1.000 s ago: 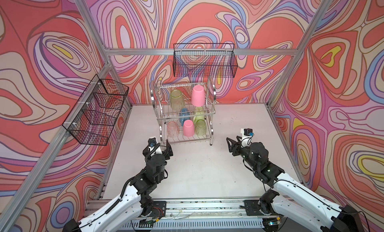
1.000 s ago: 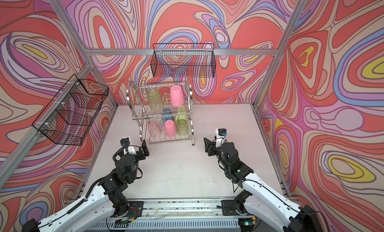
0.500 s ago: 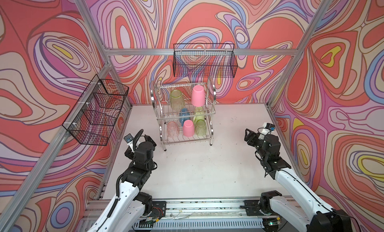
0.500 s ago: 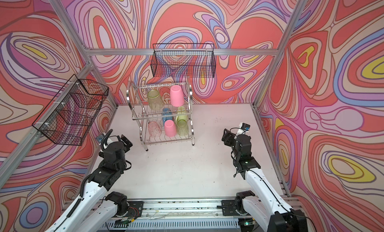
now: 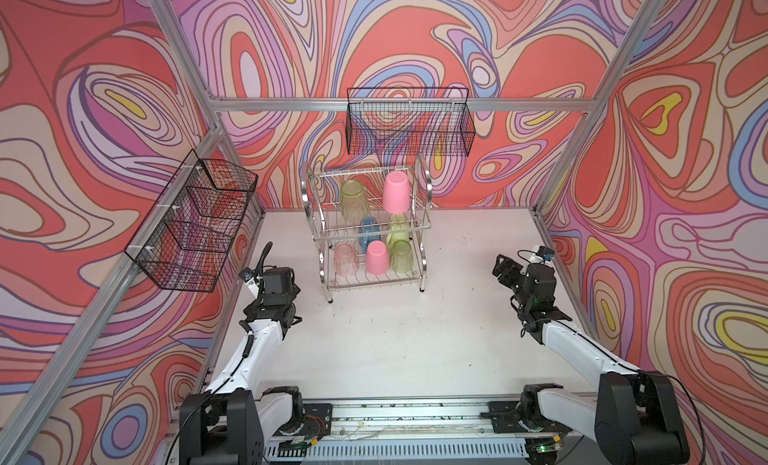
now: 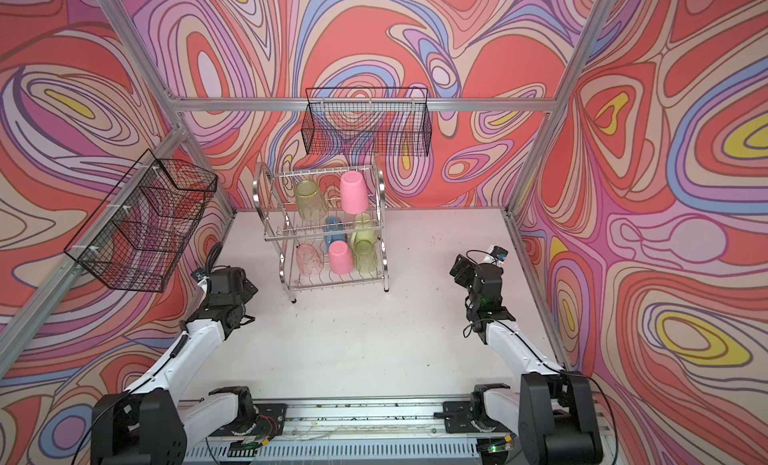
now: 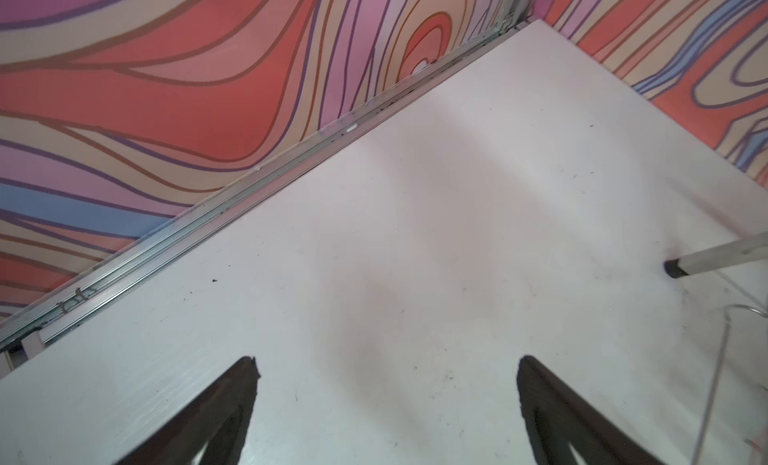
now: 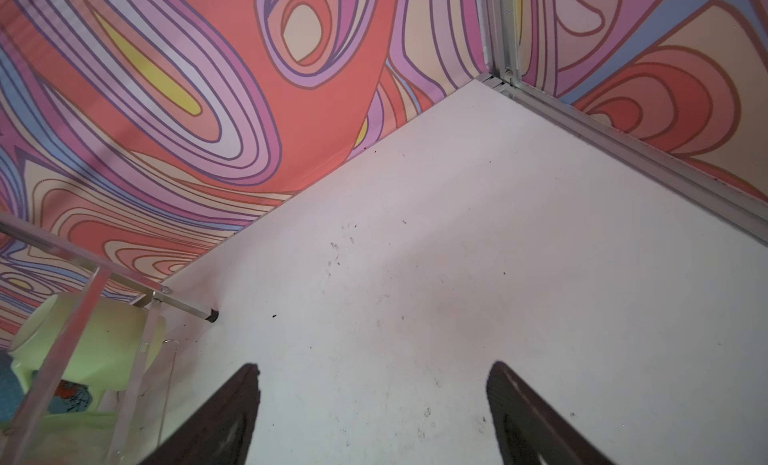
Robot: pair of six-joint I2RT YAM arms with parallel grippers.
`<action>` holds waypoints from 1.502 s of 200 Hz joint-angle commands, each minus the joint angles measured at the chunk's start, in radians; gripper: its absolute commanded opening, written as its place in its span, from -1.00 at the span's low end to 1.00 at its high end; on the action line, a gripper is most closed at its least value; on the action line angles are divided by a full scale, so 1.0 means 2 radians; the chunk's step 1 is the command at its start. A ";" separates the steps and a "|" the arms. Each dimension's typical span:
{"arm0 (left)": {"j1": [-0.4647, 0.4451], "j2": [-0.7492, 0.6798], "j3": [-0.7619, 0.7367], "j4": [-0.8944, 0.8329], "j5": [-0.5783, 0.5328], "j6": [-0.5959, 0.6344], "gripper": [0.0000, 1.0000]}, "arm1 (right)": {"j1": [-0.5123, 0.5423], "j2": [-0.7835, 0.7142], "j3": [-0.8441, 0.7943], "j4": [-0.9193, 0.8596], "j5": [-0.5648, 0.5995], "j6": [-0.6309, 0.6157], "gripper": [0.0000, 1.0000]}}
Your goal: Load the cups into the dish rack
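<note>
all seven cups look loaded in the dish rack (image 5: 365,170), near the middle of the desk's (image 5: 395,338) far edge, so the task reads as done

left claw (image 7: 386,361) wide open, empty, over bare desk by the left edge; right claw (image 8: 374,365) wide open, empty, by the right edge; both well apart from the rack

risks:
- rack is thin shiny wire and tube on four slim capped legs, tall, probably light; an arm sweep clipping a leg or looped handle could tip it and dump the lot
- upper pink tumbler (image 5: 395,191): smooth opaque plastic, tapered, inverted on the top tier beside the upper clear green cup (image 5: 354,200); a jolt could slide either off the rails
- pale-green mug (image 5: 398,232) and blue mug (image 5: 369,234) sit behind the front row; can't tell how they rest, and round handled bodies may roll
- clear pinkish cup (image 5: 346,259), lower pink tumbler (image 5: 377,257), lower clear green cup (image 5: 401,256): inverted in a row, look stable
</note>
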 commanded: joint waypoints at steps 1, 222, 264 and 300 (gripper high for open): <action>0.008 0.023 0.011 0.002 0.011 -0.015 1.00 | -0.009 0.017 0.004 0.020 0.012 -0.012 0.85; 0.005 0.149 -0.066 0.391 0.189 0.248 1.00 | -0.011 0.170 -0.005 0.167 0.034 -0.165 0.97; -0.023 0.149 -0.099 0.461 0.208 0.291 1.00 | -0.011 0.189 0.005 0.189 0.028 -0.189 0.95; -0.032 0.168 -0.116 0.513 0.197 0.298 1.00 | -0.011 0.201 0.011 0.200 0.019 -0.200 0.95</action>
